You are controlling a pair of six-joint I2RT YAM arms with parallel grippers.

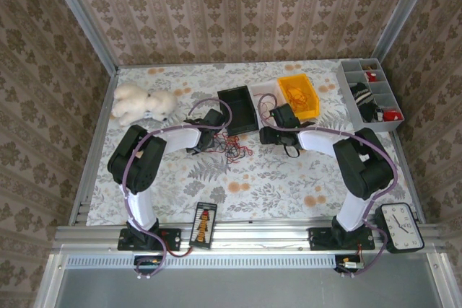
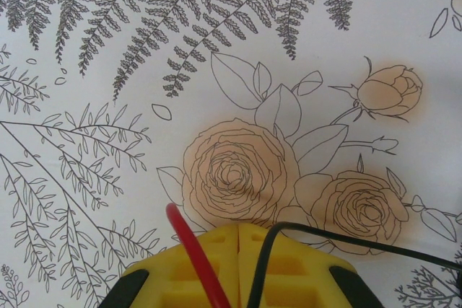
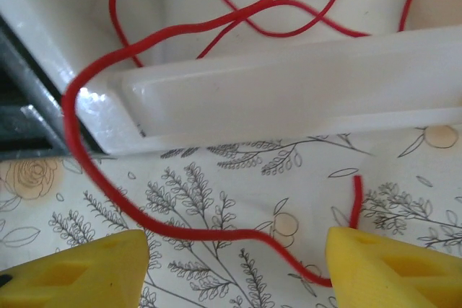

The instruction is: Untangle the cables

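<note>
Closest in, the right gripper [image 3: 237, 250] stands with its jaws apart. A red strand [image 3: 72, 128] loops between them and climbs ahead over the rim of the white tray [image 3: 289, 84]. The left gripper [image 2: 238, 239] is pressed together, with a red wire [image 2: 189, 250] and a dark strand [image 2: 263, 265] across its fingers; whether they are pinched I cannot tell. The cables [image 1: 231, 146] look light, limp and snag-prone, so take one free run near a loose end. The overhead view adds the whole tangle between the grippers.

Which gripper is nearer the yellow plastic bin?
Right. The right gripper sits by the front-left corner of the yellow plastic bin, facing the white tray; the left gripper is farther left, beyond the black bin.
</note>
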